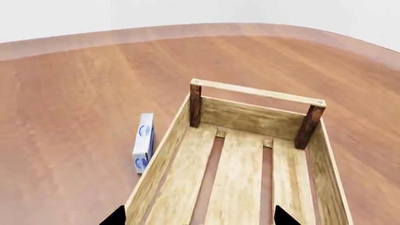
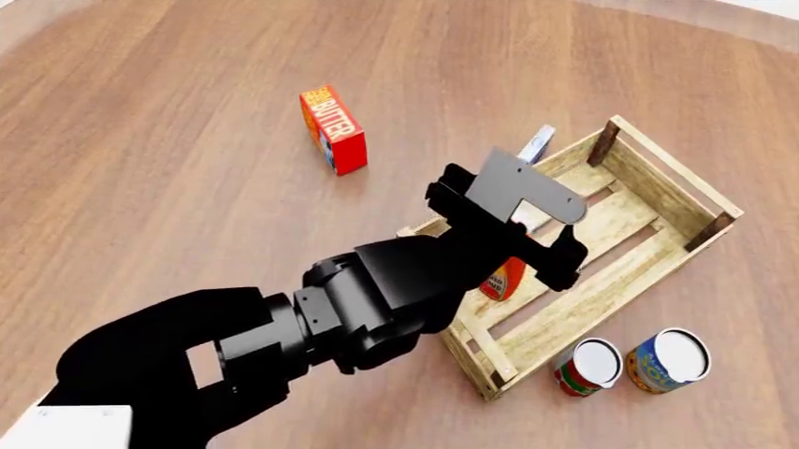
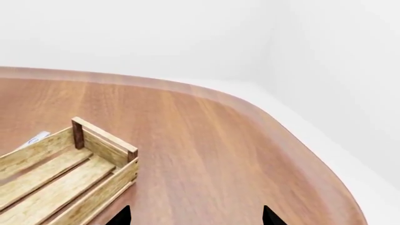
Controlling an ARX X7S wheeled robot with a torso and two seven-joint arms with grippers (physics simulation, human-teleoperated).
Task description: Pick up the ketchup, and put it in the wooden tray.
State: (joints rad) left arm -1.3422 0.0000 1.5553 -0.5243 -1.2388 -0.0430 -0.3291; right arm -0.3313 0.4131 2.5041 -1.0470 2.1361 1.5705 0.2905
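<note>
Ketchup, one, inside wooden tray

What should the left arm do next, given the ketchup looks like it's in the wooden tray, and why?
Probably lift the left gripper straight up and away. Its fingertips stand apart with nothing between them, and the ketchup shows inside the wooden tray, half hidden beneath the arm.
</note>
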